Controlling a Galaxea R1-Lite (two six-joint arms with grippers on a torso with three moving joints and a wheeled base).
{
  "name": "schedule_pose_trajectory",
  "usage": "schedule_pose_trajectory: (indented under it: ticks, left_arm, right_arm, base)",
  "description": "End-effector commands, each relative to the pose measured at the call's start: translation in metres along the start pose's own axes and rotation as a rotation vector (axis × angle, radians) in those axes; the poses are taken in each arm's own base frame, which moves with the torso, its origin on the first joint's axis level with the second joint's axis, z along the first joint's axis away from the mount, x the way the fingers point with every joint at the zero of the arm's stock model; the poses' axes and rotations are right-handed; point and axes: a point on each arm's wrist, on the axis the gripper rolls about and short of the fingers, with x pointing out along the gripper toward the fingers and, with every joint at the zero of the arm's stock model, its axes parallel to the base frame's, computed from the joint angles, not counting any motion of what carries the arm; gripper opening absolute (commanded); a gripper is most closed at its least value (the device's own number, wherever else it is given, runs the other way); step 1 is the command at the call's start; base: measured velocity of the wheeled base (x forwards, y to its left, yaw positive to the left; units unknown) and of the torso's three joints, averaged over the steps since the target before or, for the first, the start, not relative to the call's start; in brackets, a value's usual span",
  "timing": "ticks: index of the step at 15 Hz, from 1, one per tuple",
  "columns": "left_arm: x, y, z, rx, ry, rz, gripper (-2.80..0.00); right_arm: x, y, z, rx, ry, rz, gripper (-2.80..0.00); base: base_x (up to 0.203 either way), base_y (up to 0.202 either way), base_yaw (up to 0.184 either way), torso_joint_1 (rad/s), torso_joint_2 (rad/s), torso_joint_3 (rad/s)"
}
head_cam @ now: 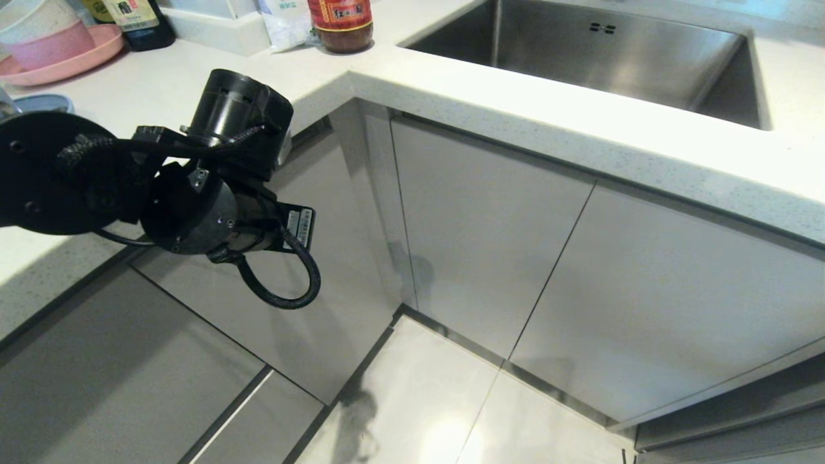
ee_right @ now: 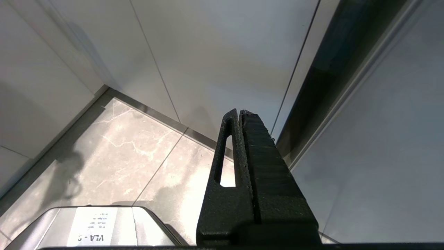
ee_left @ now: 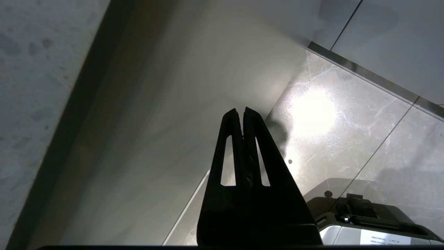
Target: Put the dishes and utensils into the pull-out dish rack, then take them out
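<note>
The left hand (ee_left: 241,113) is held clenched and empty before the grey cabinet front (ee_left: 166,132); the right hand (ee_right: 241,114) is clenched too.

A white speckled countertop (head_cam: 515,109), pale grey cabinet doors (head_cam: 490,238), a pink plate (head_cam: 77,61), a steel-grey sink (head_cam: 580,51) and marbled floor tiles (ee_left: 347,139) are seen.

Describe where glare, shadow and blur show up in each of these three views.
Head view: a bright glare patch on the floor tiles, with the left arm's dark shadow beside it. Left wrist view: strong glare on the marbled floor, the cabinet front softly shadowed without motion blur, the left gripper backlit to a silhouette. Right wrist view: sharp, evenly lit, soft shadows on the floor.
</note>
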Motion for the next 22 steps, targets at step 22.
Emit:
schedule_pose_trajectory:
  ticks: [22]
  left_arm:
    - [-0.184, 0.184, -0.040, -0.219, -0.714, -0.050, -2.80]
  right_arm:
    - [0.000, 0.000, 0.000, 0.000, -0.002, 0.000, -2.80]
  base:
    - [0.000, 0.000, 0.000, 0.000, 0.00, 0.000]
